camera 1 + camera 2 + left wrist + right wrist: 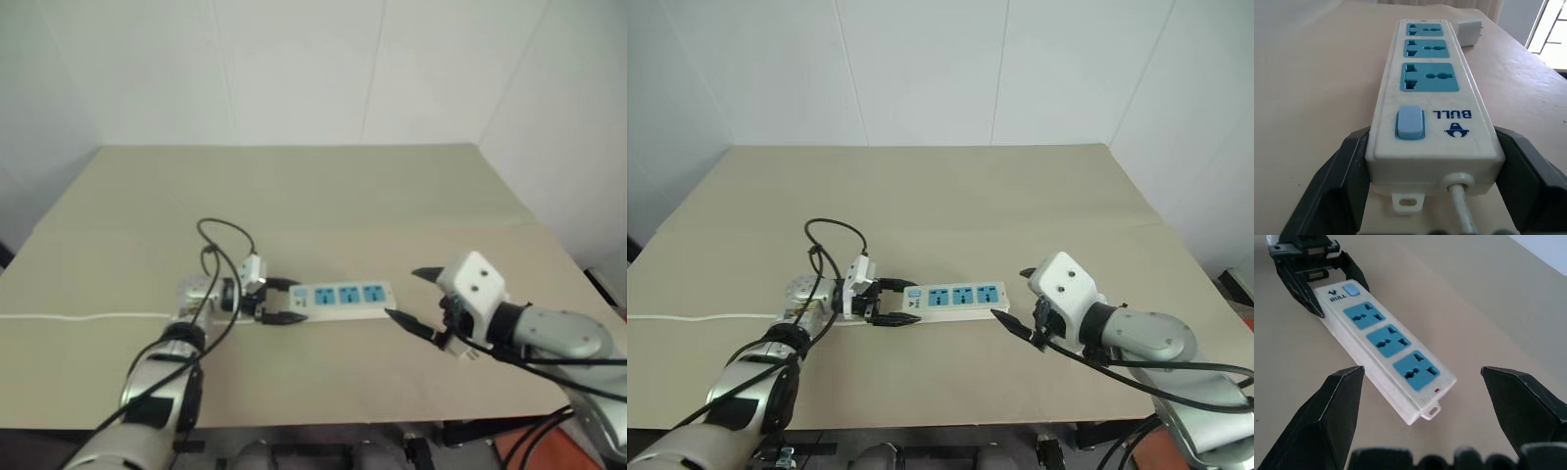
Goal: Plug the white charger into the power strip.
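1. The power strip (952,299) is a long white plastic bar with rounded edges, lying flat on the matte tan counter (950,196) near its front edge.
2. Its top carries three blue-faced outlets in a row, a pale blue rocker switch (1410,123) and a printed "BULL" logo at the left end, where a thin white cord (88,316) leaves and runs left across the counter.
3. A small mounting tab sticks out at each end of the strip.
4. The left end effector (893,302) is clamped on the switch end of the power strip, one black finger pressed against each long side.
5. The white charger (1469,32) is a small smooth cube with short metal prongs; in the left wrist view it lies on the counter just beside the far end of the strip.
6. The right end effector (409,297) hovers near the strip's right end, its two black wedge-shaped fingers spread wide apart and holding nothing.
7. Black cables loop above the left wrist.
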